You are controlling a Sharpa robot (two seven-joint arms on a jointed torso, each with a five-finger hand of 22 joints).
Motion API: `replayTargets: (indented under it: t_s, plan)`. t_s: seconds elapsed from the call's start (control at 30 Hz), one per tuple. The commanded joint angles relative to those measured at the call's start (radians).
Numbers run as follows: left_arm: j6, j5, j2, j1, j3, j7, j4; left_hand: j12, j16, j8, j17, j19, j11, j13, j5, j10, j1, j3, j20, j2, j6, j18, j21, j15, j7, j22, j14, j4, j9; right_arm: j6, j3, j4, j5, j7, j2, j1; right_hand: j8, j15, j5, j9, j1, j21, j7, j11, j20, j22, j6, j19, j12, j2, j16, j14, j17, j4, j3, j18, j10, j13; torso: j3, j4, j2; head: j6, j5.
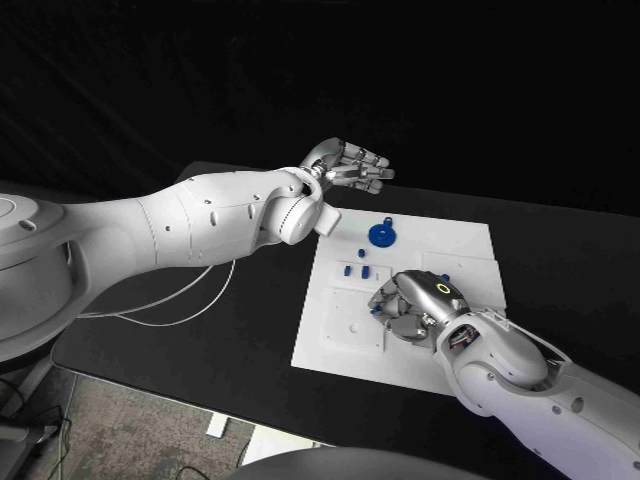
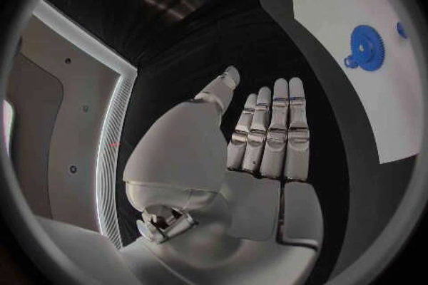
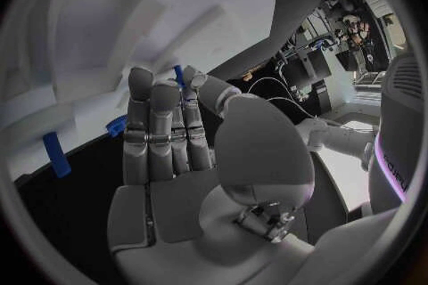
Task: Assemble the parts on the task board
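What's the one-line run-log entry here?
left hand: open, raised off-board | right hand: pinching small blue part over white task board | blue gear: on board

I see the black counter (image 1: 190,330) with a thin white cable (image 1: 176,305) looping across its near-left part, and grey floor (image 1: 118,425) below its edge.

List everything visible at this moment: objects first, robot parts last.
Table: one, black, under everything.
Task board: one, white, in the middle of the table.
Gear: one, blue, on the board's far part.
Small parts: several, blue, standing on the board between the gear and the right hand; exact count unclear.
Cable: white, looping on the table below the left arm.
Left hand: silver, raised off the far-left corner of the board, fingers straight, holding nothing.
Right hand: silver, low over the middle of the board; a blue part shows at its fingertips, grip unclear.
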Motion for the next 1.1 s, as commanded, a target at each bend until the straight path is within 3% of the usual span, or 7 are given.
replayTargets:
  t_s: [0.03,0.37,0.57,1.0,1.1]
  plan:
    - [0.014,0.000,0.003,0.001,0.001,0.004,0.001,-0.003,-0.005,0.002,-0.001,0.000,0.001,0.001,0.004,-0.007,0.004,0.000,0.005,0.002,-0.006,-0.009,0.004,-0.001,0.000,-0.001,-0.004,-0.003,-0.001,0.026,-0.003,-0.001,-0.029,-0.022,0.002,-0.002,0.001,-0.004,0.007,0.002,-0.003,-0.003,0.002,-0.035,-0.005,0.021,0.004,-0.005,0.004,0.011,-0.003,-0.003,-0.001,-0.005,-0.001,0.017,0.042,0.001,0.0005,-0.0007,0.000,0.001,0.001]
    - [0.015,0.000,0.004,0.001,0.001,0.006,0.002,-0.003,-0.004,0.003,-0.001,0.002,0.001,0.001,0.005,-0.006,0.002,0.000,0.004,0.004,0.002,-0.009,0.006,-0.002,-0.001,-0.008,-0.002,-0.002,0.000,0.063,-0.005,-0.003,-0.072,-0.066,0.011,-0.002,0.000,-0.004,0.008,0.001,-0.005,-0.004,0.003,-0.034,-0.004,0.021,0.003,-0.008,0.004,0.010,-0.004,-0.004,-0.002,-0.005,0.002,0.016,0.040,0.001,-0.0014,-0.0011,-0.001,0.001,0.001]
    - [0.017,0.000,0.007,0.001,0.001,0.008,0.003,-0.003,-0.004,0.003,0.000,0.002,0.001,0.001,0.004,-0.005,0.002,0.000,0.004,0.004,0.003,-0.009,0.006,-0.002,-0.002,-0.008,-0.001,-0.002,0.000,0.087,-0.007,-0.006,-0.084,-0.074,0.023,0.002,0.000,-0.004,0.007,0.001,-0.006,-0.003,0.003,-0.034,-0.004,0.022,0.003,-0.008,0.004,0.009,-0.004,-0.004,-0.003,-0.007,0.003,0.017,0.039,0.001,0.0002,-0.0003,0.000,0.000,0.002]
    - [0.024,0.001,0.011,0.001,0.001,0.009,0.002,-0.003,-0.003,0.003,0.000,0.004,0.000,0.001,-0.001,-0.003,-0.001,0.000,0.003,0.004,0.006,-0.010,0.006,-0.003,-0.002,-0.013,0.000,0.001,0.000,0.125,-0.030,-0.008,-0.078,-0.069,0.029,0.016,-0.001,-0.001,0.010,-0.003,-0.014,-0.003,0.008,-0.029,-0.002,0.022,-0.011,-0.012,0.004,0.011,-0.003,-0.006,-0.006,-0.010,0.003,0.017,0.022,0.000,0.0003,-0.0013,0.000,-0.002,0.002]
    - [0.022,0.002,0.010,0.001,0.001,0.009,0.002,-0.003,-0.001,0.003,0.000,0.006,-0.001,0.001,-0.003,-0.002,-0.001,-0.001,0.003,0.004,0.006,-0.010,0.007,-0.004,-0.002,-0.014,0.002,0.002,0.000,0.111,-0.033,-0.009,-0.075,-0.068,0.027,0.017,-0.002,0.005,0.042,-0.015,-0.020,0.005,0.016,-0.019,0.001,0.026,-0.038,-0.017,0.003,0.003,-0.002,-0.008,-0.009,-0.019,0.022,0.021,-0.004,-0.001,0.0007,-0.0012,0.000,-0.002,0.000]
